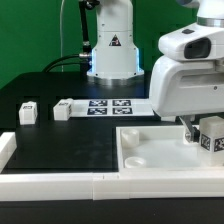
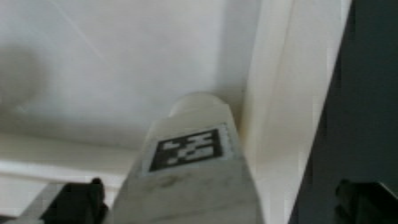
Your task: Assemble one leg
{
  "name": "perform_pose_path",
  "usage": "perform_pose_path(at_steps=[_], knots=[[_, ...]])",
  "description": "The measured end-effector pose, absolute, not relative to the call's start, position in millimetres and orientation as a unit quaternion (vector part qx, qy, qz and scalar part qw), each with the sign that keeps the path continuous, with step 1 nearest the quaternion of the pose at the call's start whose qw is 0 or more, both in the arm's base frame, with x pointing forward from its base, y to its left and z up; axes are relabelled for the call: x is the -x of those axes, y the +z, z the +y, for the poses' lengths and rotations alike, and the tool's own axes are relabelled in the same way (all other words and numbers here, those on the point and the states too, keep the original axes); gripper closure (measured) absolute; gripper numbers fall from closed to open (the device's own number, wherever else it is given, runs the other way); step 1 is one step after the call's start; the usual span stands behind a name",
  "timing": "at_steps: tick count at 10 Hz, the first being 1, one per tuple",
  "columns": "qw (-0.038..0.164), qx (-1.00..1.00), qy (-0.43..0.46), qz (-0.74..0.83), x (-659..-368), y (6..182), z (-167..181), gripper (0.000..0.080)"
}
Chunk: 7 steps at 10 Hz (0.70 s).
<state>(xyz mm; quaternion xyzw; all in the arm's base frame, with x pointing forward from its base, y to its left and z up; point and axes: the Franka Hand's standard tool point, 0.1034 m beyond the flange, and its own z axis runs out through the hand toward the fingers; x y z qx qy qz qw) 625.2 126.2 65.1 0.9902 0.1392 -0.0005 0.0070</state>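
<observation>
My gripper (image 1: pixel 203 130) hangs at the exterior view's right, over the right edge of the large white square panel (image 1: pixel 150 150). It is open around a leg (image 1: pixel 211 137), a small white post with a black-and-white marker on its side. In the wrist view the leg (image 2: pixel 196 160) sticks out from between the dark fingertips (image 2: pixel 80 203), marker facing the camera, with my gripper (image 2: pixel 217 208) open around it. The white panel (image 2: pixel 125 70) lies right behind it. I cannot tell whether the leg's end touches the panel.
Two more legs (image 1: pixel 28 113) (image 1: pixel 62 109) stand on the black table at the exterior view's left. The marker board (image 1: pixel 108 105) lies behind the panel. A white rail (image 1: pixel 60 185) runs along the front, and the robot base (image 1: pixel 110 50) stands at the back.
</observation>
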Motion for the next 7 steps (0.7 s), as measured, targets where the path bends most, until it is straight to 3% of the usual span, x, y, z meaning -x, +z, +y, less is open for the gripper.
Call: perform_pose_path(at_steps=[1, 4, 7], knots=[[0.008, -0.988, -0.001, 0.155, -625.3, 64.8, 125.0, 0.015], [0.008, -0.989, -0.001, 0.15, -625.3, 64.5, 124.4, 0.0512], [0.008, -0.992, -0.001, 0.126, -625.3, 64.5, 124.2, 0.0511]])
